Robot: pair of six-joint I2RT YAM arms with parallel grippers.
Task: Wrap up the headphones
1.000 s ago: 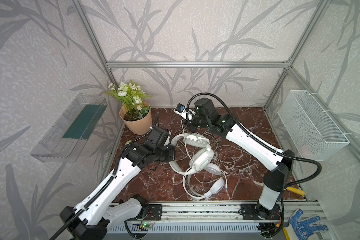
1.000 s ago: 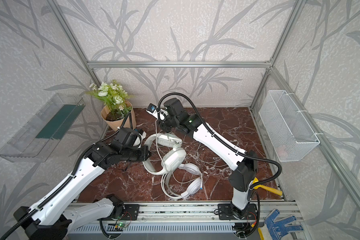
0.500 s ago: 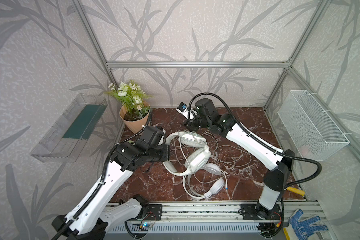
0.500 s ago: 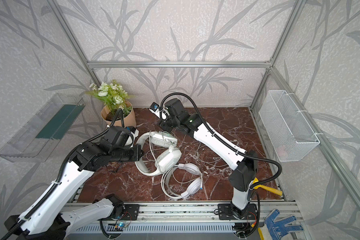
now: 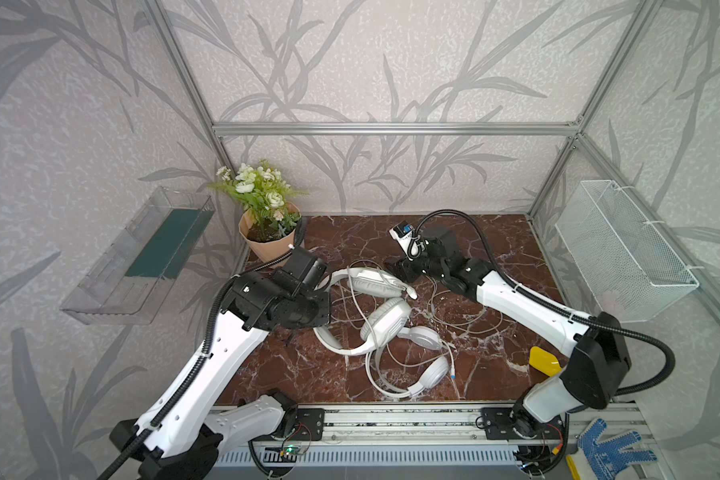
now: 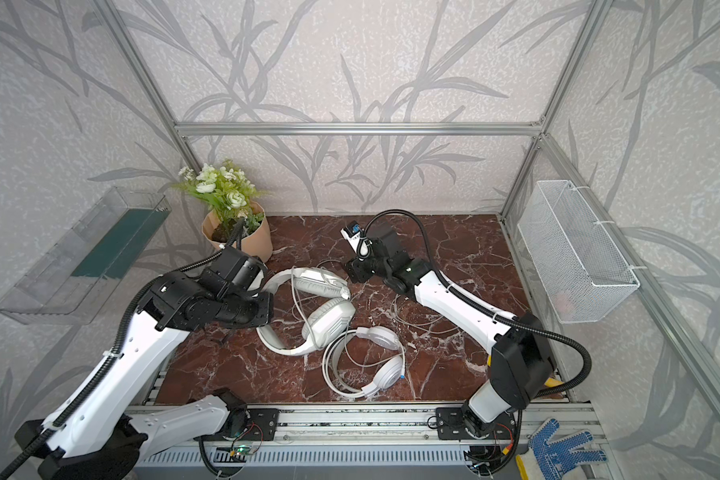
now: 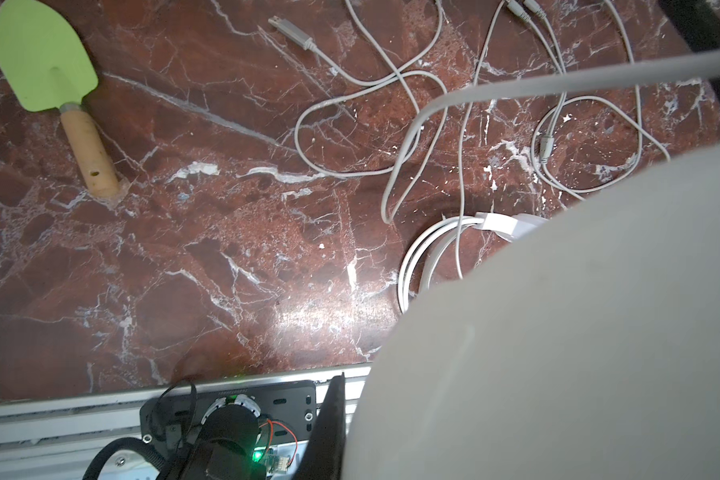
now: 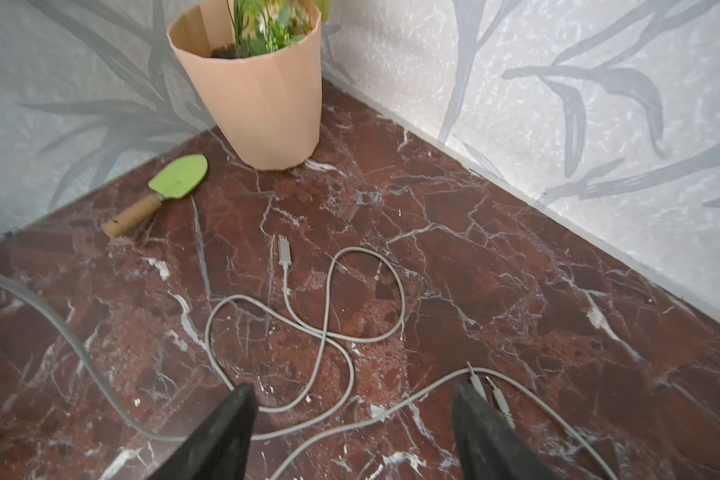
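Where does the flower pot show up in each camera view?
In a top view: flower pot at the marble tabletop's back-left corner.
In a top view: flower pot, same back-left corner.
Left wrist: not in it.
Right wrist: flower pot against the wall corner, beyond the green trowel.
Shared landmark: the marble tabletop, in all four.

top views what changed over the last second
The left gripper, shut on the greyish-white headset, dragged it a little to the left. The right gripper opened and drew back to the right, away from it. The glossy white headset and the flower pot stayed put.
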